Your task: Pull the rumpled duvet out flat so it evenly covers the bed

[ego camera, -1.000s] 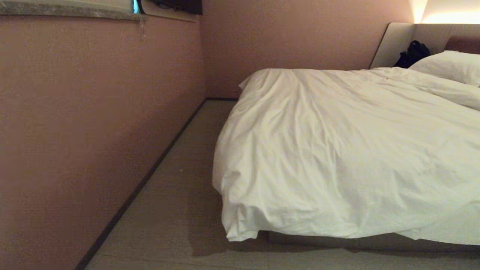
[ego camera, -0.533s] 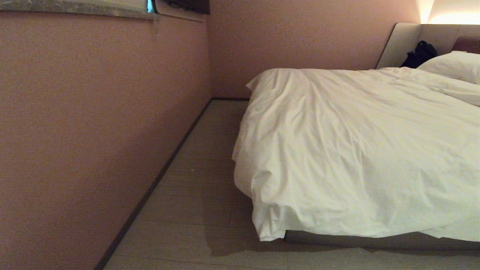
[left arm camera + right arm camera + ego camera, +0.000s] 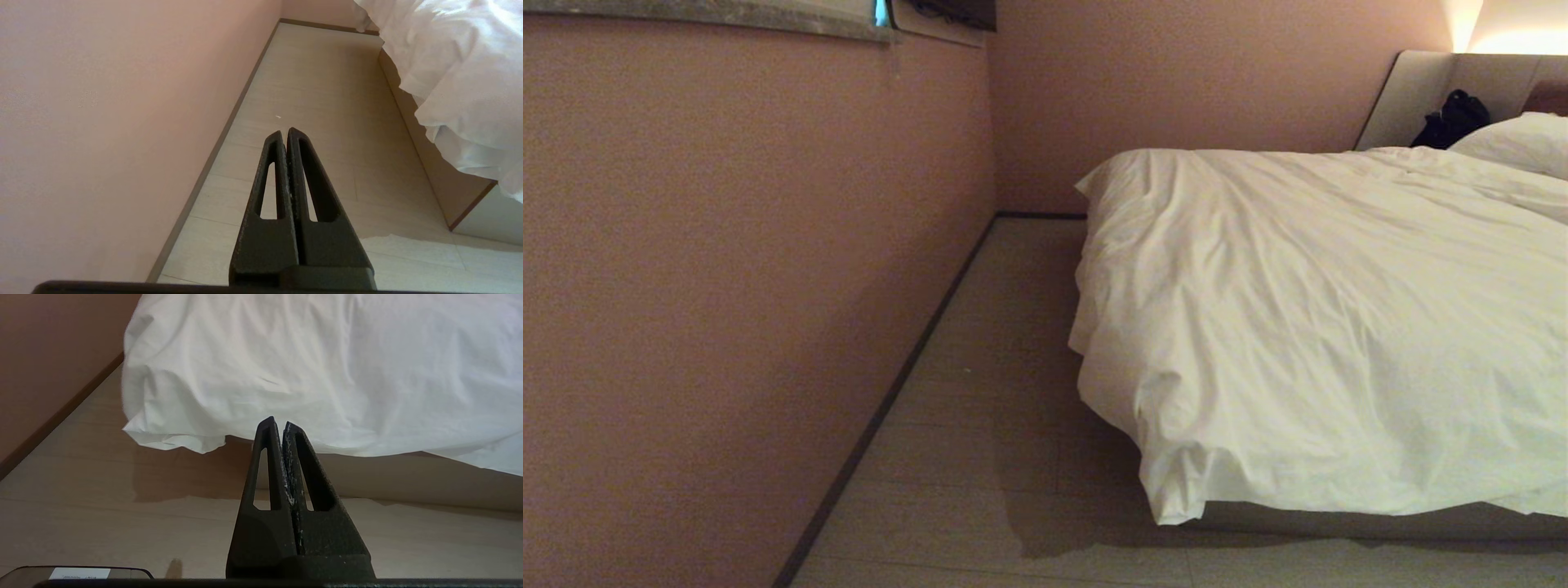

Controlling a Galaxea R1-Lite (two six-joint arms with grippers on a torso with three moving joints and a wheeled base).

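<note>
A wrinkled white duvet [image 3: 1339, 327] drapes over the bed [image 3: 1339, 523], hiding the mattress; its corner hangs beside the floor [image 3: 1013, 408]. The bed's right side is cut off. Both tools, left [image 3: 284, 132] and right [image 3: 278, 422], hang pressed together, holding nothing, short of the duvet.

The wide low bed with its grey-beige platform base [image 3: 1339, 523] stands on a pale wood-look plank floor [image 3: 980, 457], just beside a pinkish wall with a dark skirting strip. Directly on the bed lies the thick, puffy white duvet in a wrinkled cotton cover [image 3: 1323, 310], its near edge and corner hanging over the side above the floor without touching it. At the head end a plump white pillow [image 3: 1519, 140] rests by the padded beige headboard [image 3: 1405, 94], with a small black object [image 3: 1452, 118] beside it.
</note>
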